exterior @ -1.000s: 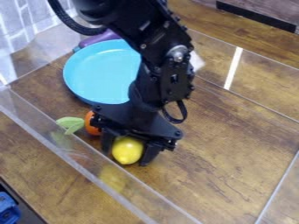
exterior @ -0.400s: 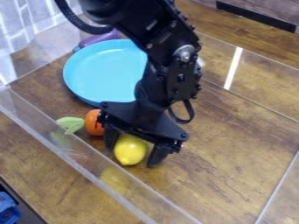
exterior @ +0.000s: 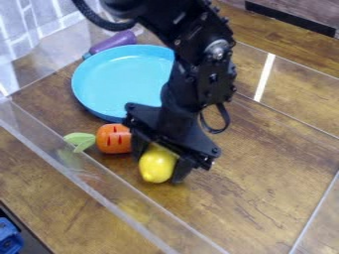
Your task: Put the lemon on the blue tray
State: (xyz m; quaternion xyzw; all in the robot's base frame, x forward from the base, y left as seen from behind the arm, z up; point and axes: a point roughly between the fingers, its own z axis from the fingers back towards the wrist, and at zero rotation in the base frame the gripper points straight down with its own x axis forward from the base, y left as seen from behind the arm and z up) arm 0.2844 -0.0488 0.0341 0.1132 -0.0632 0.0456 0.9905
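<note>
The yellow lemon sits low over the wooden table, just right of the orange carrot with its green leaves. My black gripper points steeply down over the lemon, its jaws closed on the fruit from both sides. The round blue tray lies behind and to the left, with the arm rising in front of its right rim. The top of the lemon is hidden by the gripper.
A clear plastic wall runs along the front left of the table, close to the carrot. A purple object peeks out behind the tray. Wooden tabletop stretches to the right.
The gripper has shifted a little right and up with the lemon between its jaws, and the wrist has rolled. The lemon is still close to the carrot.
</note>
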